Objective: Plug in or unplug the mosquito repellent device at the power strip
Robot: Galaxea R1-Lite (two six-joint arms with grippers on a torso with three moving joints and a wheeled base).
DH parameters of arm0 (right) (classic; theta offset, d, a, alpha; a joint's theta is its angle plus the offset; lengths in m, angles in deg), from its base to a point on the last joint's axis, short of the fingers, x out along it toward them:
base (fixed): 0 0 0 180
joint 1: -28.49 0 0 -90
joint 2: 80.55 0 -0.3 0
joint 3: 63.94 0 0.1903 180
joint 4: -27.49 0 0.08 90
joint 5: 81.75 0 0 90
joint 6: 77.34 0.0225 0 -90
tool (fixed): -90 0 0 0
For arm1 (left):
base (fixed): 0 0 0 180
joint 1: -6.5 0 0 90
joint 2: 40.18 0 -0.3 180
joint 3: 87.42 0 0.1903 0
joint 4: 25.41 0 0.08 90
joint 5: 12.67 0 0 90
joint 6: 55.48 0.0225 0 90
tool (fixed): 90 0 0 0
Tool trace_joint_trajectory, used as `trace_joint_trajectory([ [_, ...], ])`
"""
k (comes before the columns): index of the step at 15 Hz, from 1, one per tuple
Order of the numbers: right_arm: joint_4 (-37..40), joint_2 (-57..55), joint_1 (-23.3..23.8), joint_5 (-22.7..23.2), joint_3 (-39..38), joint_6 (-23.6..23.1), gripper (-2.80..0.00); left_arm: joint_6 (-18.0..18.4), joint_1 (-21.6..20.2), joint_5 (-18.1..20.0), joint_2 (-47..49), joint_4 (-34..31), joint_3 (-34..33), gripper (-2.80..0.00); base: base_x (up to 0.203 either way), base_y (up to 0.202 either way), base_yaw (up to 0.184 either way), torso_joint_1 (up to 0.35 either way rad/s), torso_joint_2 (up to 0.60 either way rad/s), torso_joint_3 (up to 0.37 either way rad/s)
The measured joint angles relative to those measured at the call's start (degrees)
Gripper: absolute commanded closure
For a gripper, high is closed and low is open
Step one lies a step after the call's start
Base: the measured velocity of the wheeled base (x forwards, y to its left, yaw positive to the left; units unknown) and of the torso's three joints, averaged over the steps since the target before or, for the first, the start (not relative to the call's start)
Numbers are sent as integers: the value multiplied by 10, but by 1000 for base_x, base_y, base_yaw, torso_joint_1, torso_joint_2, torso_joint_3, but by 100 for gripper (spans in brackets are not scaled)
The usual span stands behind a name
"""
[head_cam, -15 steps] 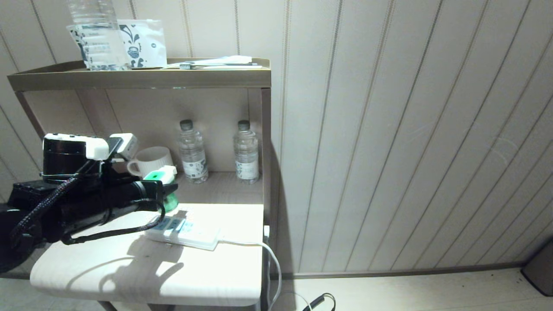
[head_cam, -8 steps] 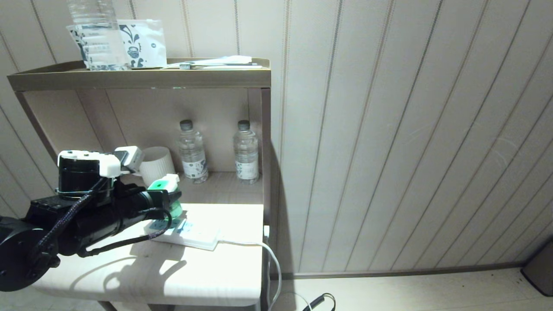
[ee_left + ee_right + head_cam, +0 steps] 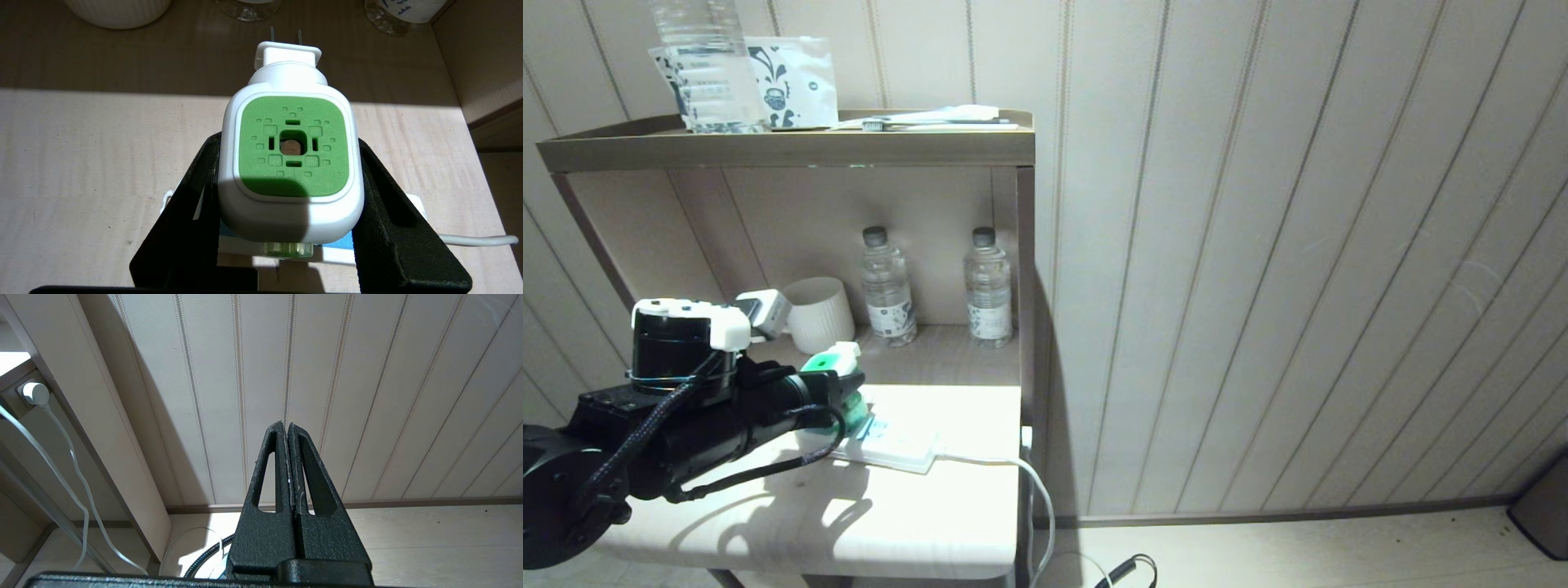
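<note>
A: We are seeing the left gripper [image 3: 286, 228] clamping the mosquito repellent device [image 3: 291, 159], one black finger pressing on each white side. The two metal prongs are sticking out free, pointing toward the back of the shelf.

B: And we are seeing it hanging just over the power strip [image 3: 894, 443], near the strip's left end. The wrist view is showing only white corners and a blue patch of the strip under the device; whether they are touching, we cannot tell.

A: The strip is lying near the right edge of the table top [image 3: 915, 523], and its cord [image 3: 1037, 490] is dropping over that edge. Bare surface is lying in front.

B: Behind, the head view is showing a mug [image 3: 821, 314] and two water bottles [image 3: 887, 286] against the back panel.

A: The right gripper [image 3: 287, 426] is hanging beside the wall panels, fingers pressed together, holding nothing.
</note>
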Motion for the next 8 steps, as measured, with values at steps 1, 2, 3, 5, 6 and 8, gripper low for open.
trace_joint_trajectory([
  [1,0,0,0,0,0,0,0,1,0,0,-1,0,-1,0,0,0,0,0,0,0],
  [2,0,0,0,0,0,0,0,1,0,0,-2,0,-1,0,0,0,0,0,0,0],
  [3,0,0,0,0,0,0,0,1,0,0,-3,0,-2,0,0,0,0,0,0,0],
  [5,0,0,0,0,0,0,0,3,0,0,-8,-8,-3,0,0,0,0,0,0,0],
  [6,0,0,0,0,0,0,0,6,0,1,-13,-9,-3,0,0,0,0,0,0,0],
  [8,0,0,0,0,0,0,0,7,0,1,-17,-9,-2,0,0,0,0,0,0,0],
])
